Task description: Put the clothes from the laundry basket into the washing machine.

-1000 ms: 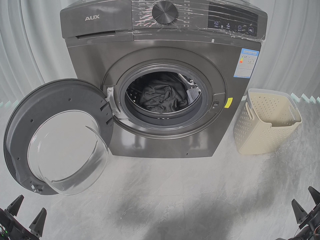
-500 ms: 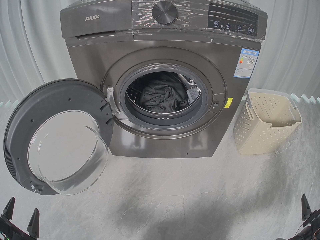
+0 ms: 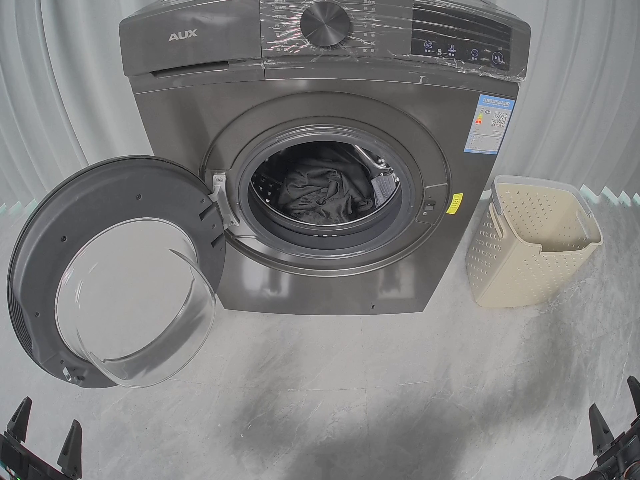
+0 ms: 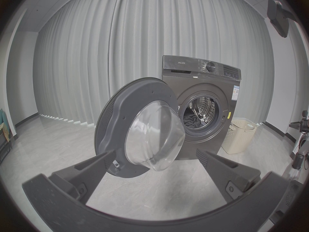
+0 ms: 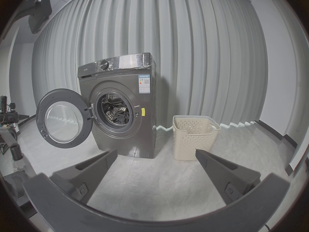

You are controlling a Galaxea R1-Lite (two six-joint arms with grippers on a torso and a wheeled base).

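Two spread, empty claws sit back from the washing machine: its open door lies before the left claw, the laundry basket before the right claw.

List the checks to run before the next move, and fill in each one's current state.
1. Washing machine door swung wide open: ok.
2. Dark clothes lying inside the washing machine, behind the rim of its opening: ok.
3. Laundry basket upright beside the machine, no clothes visible in it: ok.
4. Left gripper open, holding nothing: ok.
5. Right gripper open, holding nothing: ok.
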